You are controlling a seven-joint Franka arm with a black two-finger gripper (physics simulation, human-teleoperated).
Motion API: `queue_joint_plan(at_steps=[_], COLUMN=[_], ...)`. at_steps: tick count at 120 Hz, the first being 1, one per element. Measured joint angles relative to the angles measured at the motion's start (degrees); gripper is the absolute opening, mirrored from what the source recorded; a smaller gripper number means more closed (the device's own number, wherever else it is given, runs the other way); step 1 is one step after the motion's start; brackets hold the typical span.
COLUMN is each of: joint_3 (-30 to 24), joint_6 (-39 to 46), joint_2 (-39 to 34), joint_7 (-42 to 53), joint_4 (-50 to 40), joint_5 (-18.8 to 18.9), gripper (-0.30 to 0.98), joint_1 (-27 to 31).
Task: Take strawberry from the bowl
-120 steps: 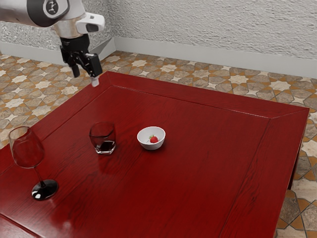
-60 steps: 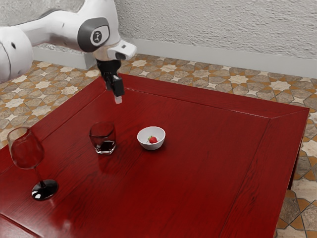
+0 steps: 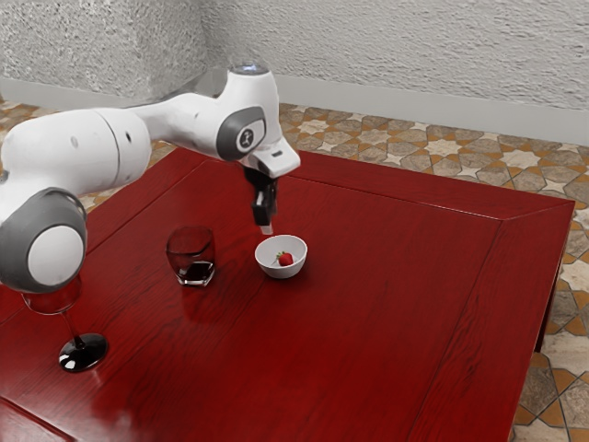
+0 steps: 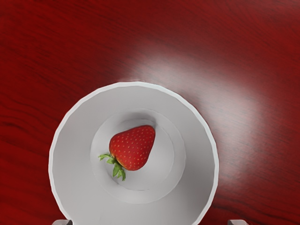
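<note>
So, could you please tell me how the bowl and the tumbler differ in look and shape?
The bowl is white and opaque, while the tumbler is see-through. The bowl is wide and low; the tumbler is narrower and taller. The bowl holds the strawberry, whereas the tumbler holds no fruit. Both stand upright on the table.
</note>
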Motion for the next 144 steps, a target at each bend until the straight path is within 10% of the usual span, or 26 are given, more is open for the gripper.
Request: queue_joint_plan(at_steps=[144], joint_3=[-0.23], joint_6=[10.07], joint_2=[9.36], joint_7=[29.97], joint_4=[-0.02], joint_5=[0.30], gripper=[0.22], joint_1=[0.04])
